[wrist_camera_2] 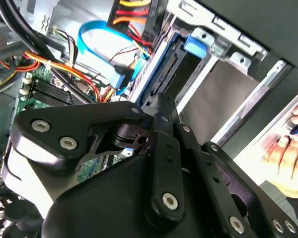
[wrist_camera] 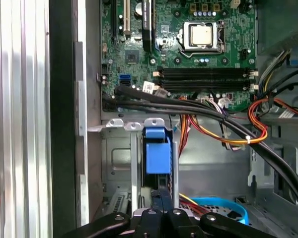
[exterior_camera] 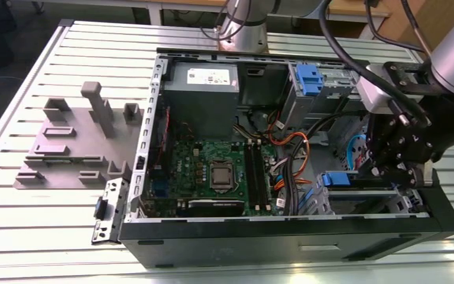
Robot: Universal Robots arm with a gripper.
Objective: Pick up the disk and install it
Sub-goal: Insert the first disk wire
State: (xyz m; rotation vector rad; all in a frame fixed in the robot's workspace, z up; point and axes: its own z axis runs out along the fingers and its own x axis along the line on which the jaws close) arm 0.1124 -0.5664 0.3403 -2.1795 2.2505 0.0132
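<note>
You've got the disk (exterior_camera: 361, 187) standing on edge in the drive bay (exterior_camera: 369, 205), at 4 o'clock in the case (exterior_camera: 290, 239) in the exterior view. Its long axis runs 9 to 3, and the blue tab (exterior_camera: 338, 177) points to 9, toward the motherboard (exterior_camera: 219, 168). Your gripper (exterior_camera: 399, 178) is at the 3 o'clock end, fingers (wrist_camera: 176, 215) pinched shut.

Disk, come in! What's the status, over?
Gripper at the drive cage. Disk on edge inside, gripper at its end. Cables close beside, a person's hand near the case.
</note>
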